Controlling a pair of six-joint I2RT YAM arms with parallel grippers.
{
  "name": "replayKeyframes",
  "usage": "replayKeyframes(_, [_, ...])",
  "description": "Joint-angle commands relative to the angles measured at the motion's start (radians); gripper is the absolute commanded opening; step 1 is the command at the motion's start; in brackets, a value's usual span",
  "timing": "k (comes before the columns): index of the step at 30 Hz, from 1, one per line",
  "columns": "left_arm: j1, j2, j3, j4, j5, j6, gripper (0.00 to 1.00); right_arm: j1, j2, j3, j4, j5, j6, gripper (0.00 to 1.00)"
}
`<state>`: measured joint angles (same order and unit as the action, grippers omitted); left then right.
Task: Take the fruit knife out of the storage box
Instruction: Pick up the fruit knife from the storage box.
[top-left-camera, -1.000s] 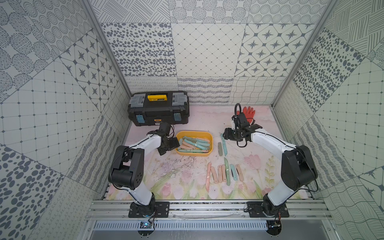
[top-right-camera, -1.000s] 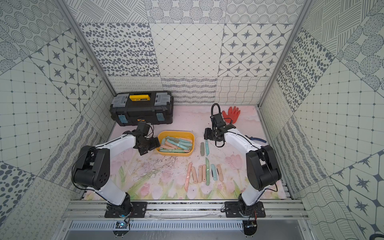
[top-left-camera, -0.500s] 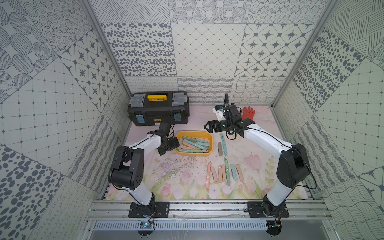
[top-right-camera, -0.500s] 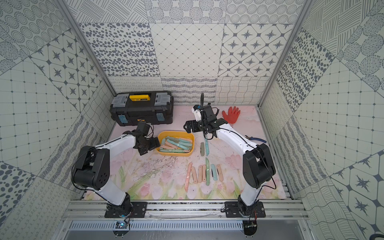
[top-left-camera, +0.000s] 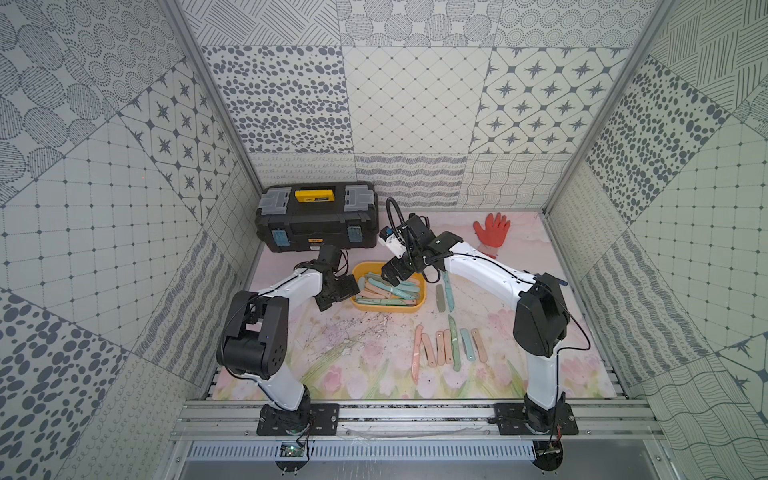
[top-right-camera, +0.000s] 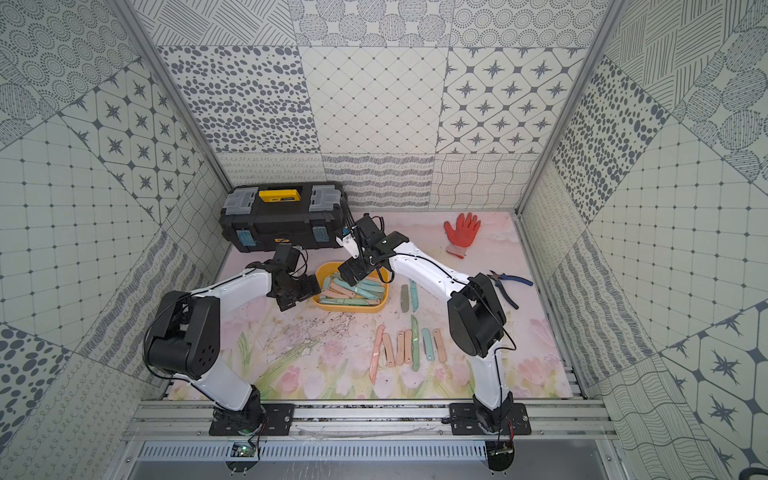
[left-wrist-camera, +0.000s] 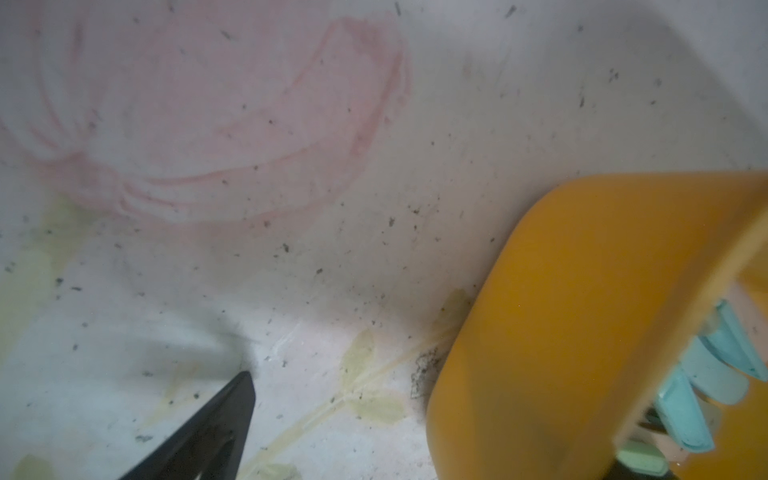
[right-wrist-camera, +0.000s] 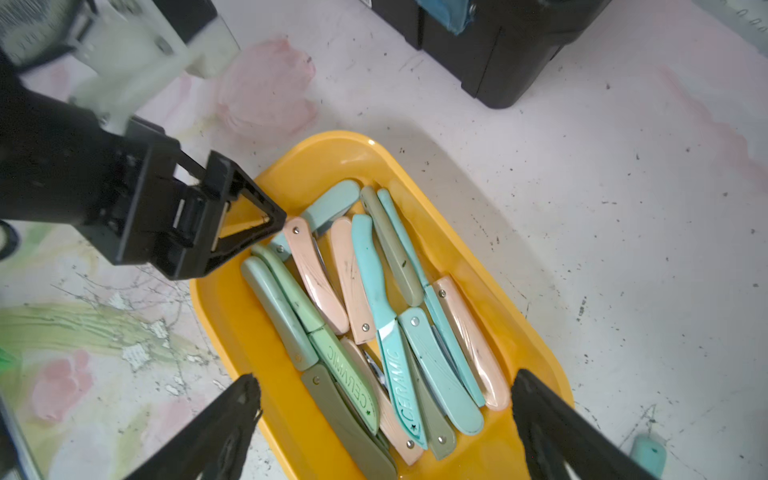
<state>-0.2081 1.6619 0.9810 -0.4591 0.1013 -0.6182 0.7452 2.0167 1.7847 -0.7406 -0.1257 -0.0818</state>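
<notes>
My right jaws hang released, empty, above the glossy yellow round-cornered storage box (top-left-camera: 388, 308); left jaws released at its 9 o'clock end. Only the right wrist view resolves "CERAMIC" lettering on the smooth pastel fruit knives (right-wrist-camera: 370, 266) inside.

Glossy yellow plastic storage box (right-wrist-camera: 316, 166); matt pastel knife handles (right-wrist-camera: 370, 266)

Yellow storage box (right-wrist-camera: 328, 162) w/ teal, pink, green knives (right-wrist-camera: 370, 266)

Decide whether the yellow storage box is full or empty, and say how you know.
Far from empty: pink, teal and green knives lie overlapping in a pile inside the box, covering most of its floor.
</notes>
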Motion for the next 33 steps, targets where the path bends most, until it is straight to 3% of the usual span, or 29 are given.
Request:
replayKeyframes(1, [0.004, 0.005, 0.011, 0.003, -0.002, 0.003, 0.93, 0.006, 0.07, 0.072, -0.086, 0.03, -0.064, 0.88])
replayKeyframes(6, [0.004, 0.001, 0.008, 0.003, 0.0, 0.003, 0.93, 0.016, 0.174, 0.174, -0.172, -0.002, -0.092, 0.68])
replayKeyframes(23, [0.003, 0.003, -0.006, 0.041, 0.018, 0.002, 0.92, 0.035, 0.311, 0.296, -0.2, 0.091, -0.097, 0.56])
replayKeyframes(27, [0.004, -0.002, -0.007, 0.04, 0.009, 0.004, 0.92, 0.035, 0.366, 0.386, -0.258, 0.075, -0.107, 0.5])
replayKeyframes(33, [0.004, -0.004, -0.009, 0.039, 0.008, 0.004, 0.92, 0.035, 0.426, 0.474, -0.28, 0.072, -0.116, 0.49])
